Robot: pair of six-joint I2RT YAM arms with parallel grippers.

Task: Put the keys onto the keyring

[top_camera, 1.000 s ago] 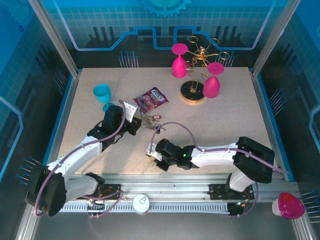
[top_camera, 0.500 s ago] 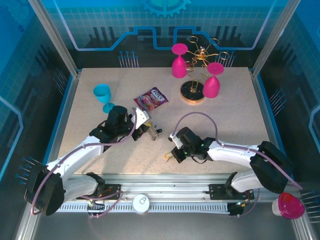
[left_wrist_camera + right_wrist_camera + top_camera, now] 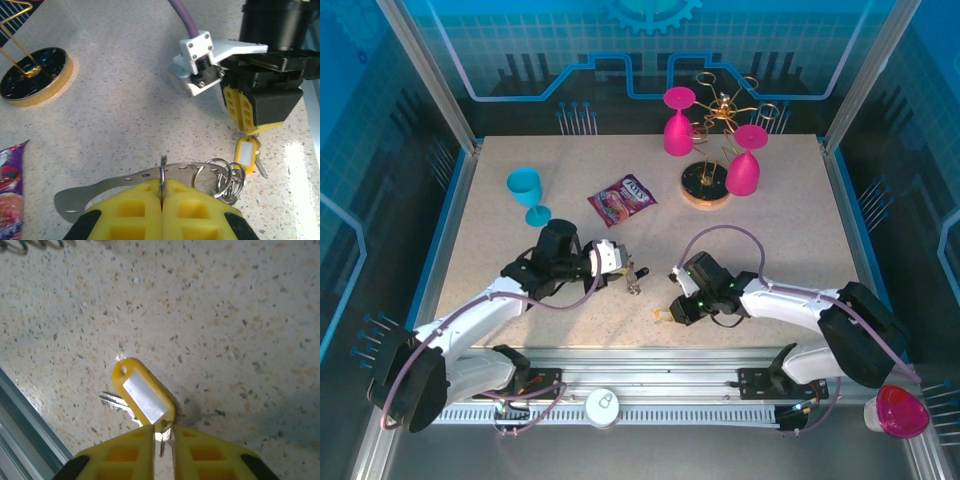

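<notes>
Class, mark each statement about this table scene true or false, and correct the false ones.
1. The left gripper is shut on the keyring. True.
2. The blue cup lies on its side. False: the blue cup stands upright.
3. The yellow-tagged key lies on the table at the right gripper. True.
4. The pink glasses stand on the table beside the snack packet. False: the pink glasses hang upside down on the gold rack.
</notes>
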